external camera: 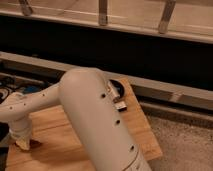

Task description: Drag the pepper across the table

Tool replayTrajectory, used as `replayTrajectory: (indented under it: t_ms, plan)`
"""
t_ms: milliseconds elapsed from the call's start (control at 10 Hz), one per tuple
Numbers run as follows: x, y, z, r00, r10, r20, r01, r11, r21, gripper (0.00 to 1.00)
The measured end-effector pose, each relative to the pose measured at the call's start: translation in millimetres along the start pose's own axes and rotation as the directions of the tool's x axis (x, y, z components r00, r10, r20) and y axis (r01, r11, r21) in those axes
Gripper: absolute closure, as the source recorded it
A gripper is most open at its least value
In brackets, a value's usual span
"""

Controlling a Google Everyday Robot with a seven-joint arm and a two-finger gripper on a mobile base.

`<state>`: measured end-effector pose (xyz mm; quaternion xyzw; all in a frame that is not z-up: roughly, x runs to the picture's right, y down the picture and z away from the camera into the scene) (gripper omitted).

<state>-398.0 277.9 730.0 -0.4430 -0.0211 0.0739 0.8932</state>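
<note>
My gripper (pixel 23 143) is at the lower left, pointing down onto the wooden table (pixel 135 127) near its left edge. A small dark reddish thing (pixel 36 144), apparently the pepper, lies on the table right beside the gripper's tip on its right. Whether the gripper touches or holds it does not show. My white arm (pixel 95 115) runs from the bottom centre up and left to the gripper and hides much of the table.
A dark round object (pixel 119 88) sits at the table's far edge behind the arm. A grey rail (pixel 165 92) and a dark wall run behind the table. Speckled floor (pixel 185 145) lies to the right. Cables and a blue thing (pixel 27 90) are at the far left.
</note>
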Motion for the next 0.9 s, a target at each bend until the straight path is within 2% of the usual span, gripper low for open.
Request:
replayTrajectory:
  t_ms: [300, 900]
  plan:
    - [-1.4, 1.5, 1.2, 1.000, -0.003, 0.000, 0.003, 1.000, -0.001, 0.22]
    - [0.1, 3.0, 4.3, 1.000, -0.003, -0.005, 0.003, 1.000, 0.001, 0.20]
